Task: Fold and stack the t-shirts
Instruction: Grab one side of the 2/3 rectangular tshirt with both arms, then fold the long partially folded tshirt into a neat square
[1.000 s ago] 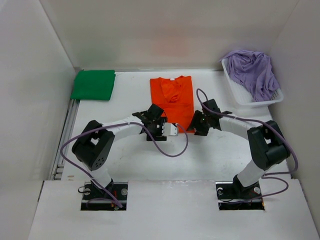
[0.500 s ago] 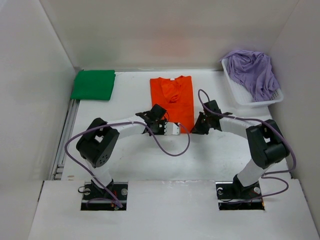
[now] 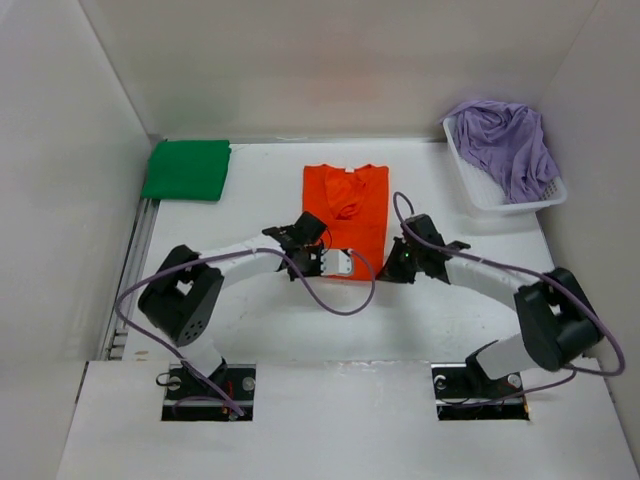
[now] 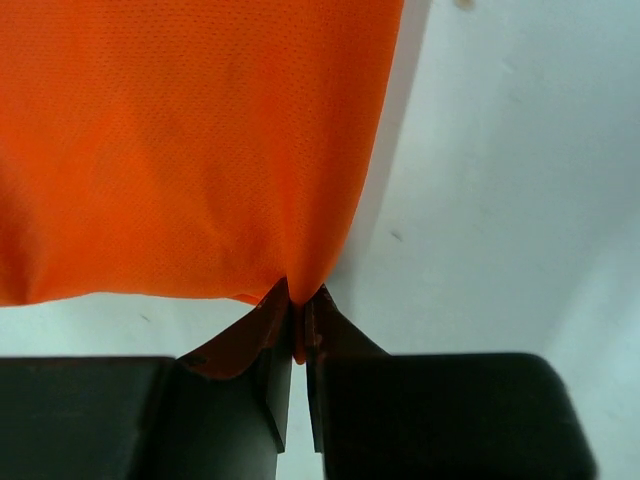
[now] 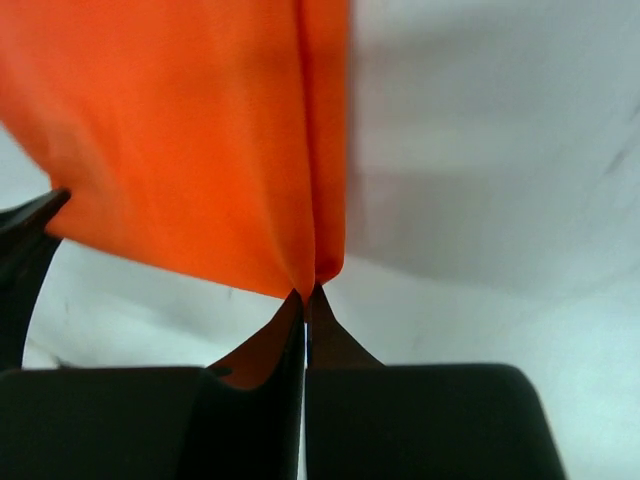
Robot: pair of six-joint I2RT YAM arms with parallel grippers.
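Far off to the left of the left gripper (image 4: 298,300), the green shirt (image 3: 187,170) is lying folded in a neat rectangle, apparently finished. The left gripper is pinching the near left corner of the orange shirt (image 3: 347,205), its jaws pressed together on the hem. Just across from it, the right gripper (image 5: 305,295) is nipping the near right corner the same way, probably so that both can carry that edge away for a fold. Beyond both grippers the orange cloth is lying narrow and rumpled near the collar. Well to the right of the right gripper, the purple shirt (image 3: 507,140) is slumping crumpled in the basket (image 3: 478,195), not yet folded.
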